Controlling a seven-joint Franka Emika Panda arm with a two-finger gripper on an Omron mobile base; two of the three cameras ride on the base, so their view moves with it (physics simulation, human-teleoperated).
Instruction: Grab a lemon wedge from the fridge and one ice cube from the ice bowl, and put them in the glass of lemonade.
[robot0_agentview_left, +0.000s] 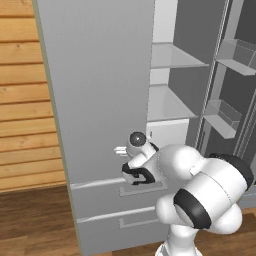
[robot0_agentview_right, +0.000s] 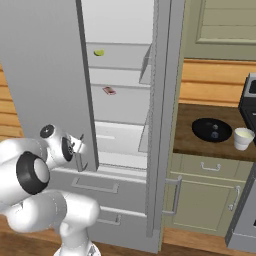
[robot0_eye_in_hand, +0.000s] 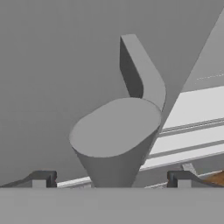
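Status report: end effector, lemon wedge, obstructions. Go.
End effector open, straddling the fridge's left door handle. Lemon wedge on upper shelf, untouched. Left door partly blocks the reach.

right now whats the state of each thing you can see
fridge: right door swung wide open, left door shut, both drawers shut
gripper: open, fingertips either side of the left door's bar handle
lemon wedge: lying on an upper fridge shelf
ice bowl: upright on the counter, ice cubes inside
glass of lemonade: upright beside the bowl
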